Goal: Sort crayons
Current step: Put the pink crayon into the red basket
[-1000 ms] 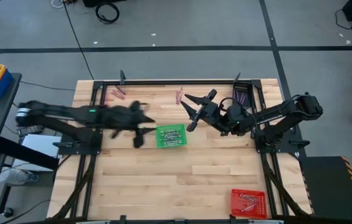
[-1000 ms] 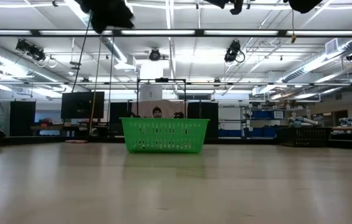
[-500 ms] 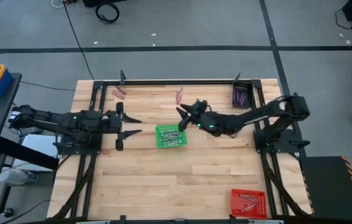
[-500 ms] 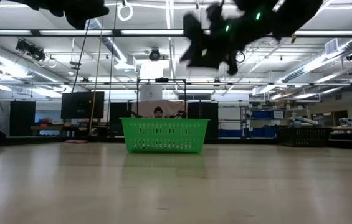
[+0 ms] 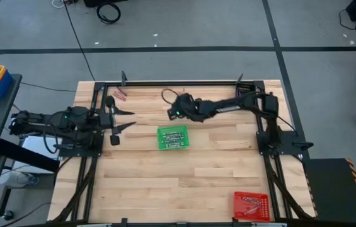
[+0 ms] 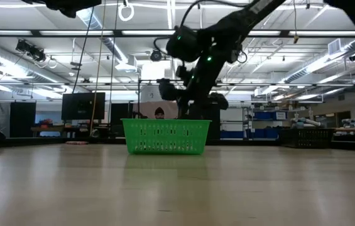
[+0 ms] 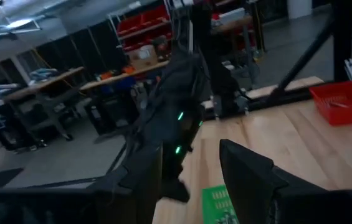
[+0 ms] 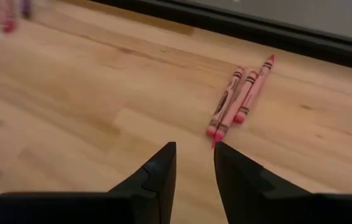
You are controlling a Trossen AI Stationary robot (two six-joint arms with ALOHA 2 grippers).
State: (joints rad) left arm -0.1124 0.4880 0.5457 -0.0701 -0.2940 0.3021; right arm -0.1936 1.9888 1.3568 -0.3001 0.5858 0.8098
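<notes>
Crayons [image 8: 235, 101]: 3 pink, side by side, long way pointing off right gripper [image 8: 194, 158]; fingers apart, empty, w/ small gap.

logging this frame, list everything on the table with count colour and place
crayons: three, reddish-pink, side by side on the wood near the far edge, just ahead of the right gripper
other crayons: small reddish cluster, far left of table; count unclear
green tray: one, table middle, small items inside
red tray: one, near right corner, items inside
left gripper: open, empty, left side of table
right gripper: slightly open, empty, low over the pink crayons
</notes>
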